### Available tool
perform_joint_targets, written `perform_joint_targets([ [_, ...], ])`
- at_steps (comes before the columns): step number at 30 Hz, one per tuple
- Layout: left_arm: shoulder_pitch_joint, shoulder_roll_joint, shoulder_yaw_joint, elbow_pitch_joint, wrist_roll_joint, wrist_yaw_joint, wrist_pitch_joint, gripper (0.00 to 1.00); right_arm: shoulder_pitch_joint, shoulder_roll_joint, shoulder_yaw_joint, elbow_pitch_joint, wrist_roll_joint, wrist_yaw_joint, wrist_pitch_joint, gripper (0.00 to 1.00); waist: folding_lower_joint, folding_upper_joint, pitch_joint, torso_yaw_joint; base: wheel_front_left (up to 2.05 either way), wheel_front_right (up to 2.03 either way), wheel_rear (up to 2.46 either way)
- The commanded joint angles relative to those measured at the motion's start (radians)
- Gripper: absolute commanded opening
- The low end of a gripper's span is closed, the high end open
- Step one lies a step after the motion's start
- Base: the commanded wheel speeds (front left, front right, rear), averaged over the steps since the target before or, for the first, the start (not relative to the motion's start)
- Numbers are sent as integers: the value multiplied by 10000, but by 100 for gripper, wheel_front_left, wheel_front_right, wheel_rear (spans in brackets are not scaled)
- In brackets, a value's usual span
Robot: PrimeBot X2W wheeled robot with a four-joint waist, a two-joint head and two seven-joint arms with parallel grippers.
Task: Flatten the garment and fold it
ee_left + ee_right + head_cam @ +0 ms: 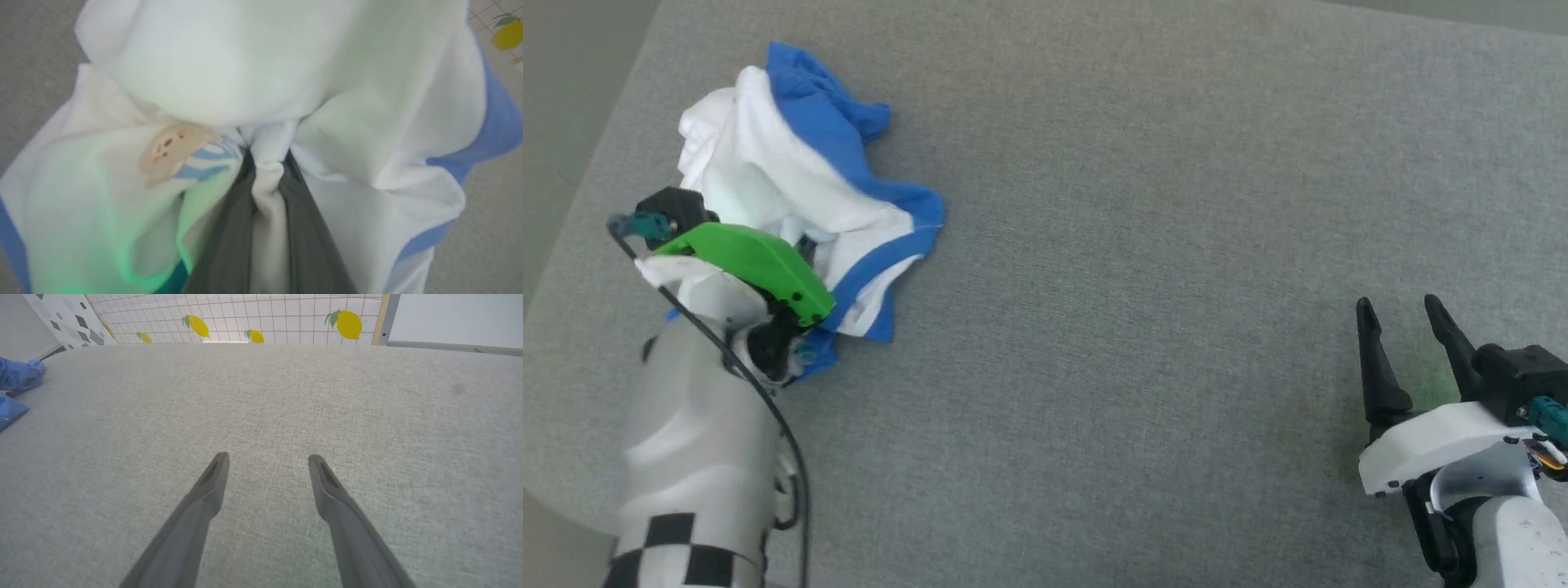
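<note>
Toward the far left corner of the grey fabric surface (1143,343), the garment (792,180) lies bunched in a heap. My left gripper (267,165) pinches a white fold on its near side. My right gripper (1398,304), fingers spread, hangs well apart near the right edge, so the left arm is nearer.

Lighting: soft, even, diffuse; shadows faint.
Left wrist view: garment (261,81) close and soft-focused, its white nearly washed out, with a green glow tinting the lower-left folds.
Head view: left forearm (698,425) blurred.
Right wrist view: sharp; grey surface (261,396) bows at its far edge.
</note>
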Motion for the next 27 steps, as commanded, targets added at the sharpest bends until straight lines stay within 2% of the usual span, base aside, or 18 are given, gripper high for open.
perform_joint_targets([
  [1,64,-195,-88,-117,19,-219,-426,0,-7,-4,20,85,32,-13,-56,100,-2,0,-426,354,0,0,0],
  [7,-785,200,2,-1062,180,-487,-1817,0,106,-4,238,628,391,-13,-319,100,-2,0,-1370,754,0,0,0],
  [11,-1484,588,-77,-1861,286,-629,-1956,0,120,-4,425,1095,732,-13,-596,100,-2,0,-1989,703,0,0,0],
  [17,-2559,913,-449,-3096,323,-835,-1615,0,172,-4,492,1780,1068,-13,-1010,100,-2,0,-2699,347,0,0,0],
  [20,-3110,822,-715,-3575,173,-919,-1382,0,190,-4,515,2119,1181,-13,-1207,100,-2,0,-2986,60,0,0,0],
  [27,-3906,121,-1557,-4282,-559,-1028,-778,0,138,-4,620,2762,1337,-13,-1527,100,-2,0,-3478,-945,0,0,0],
])
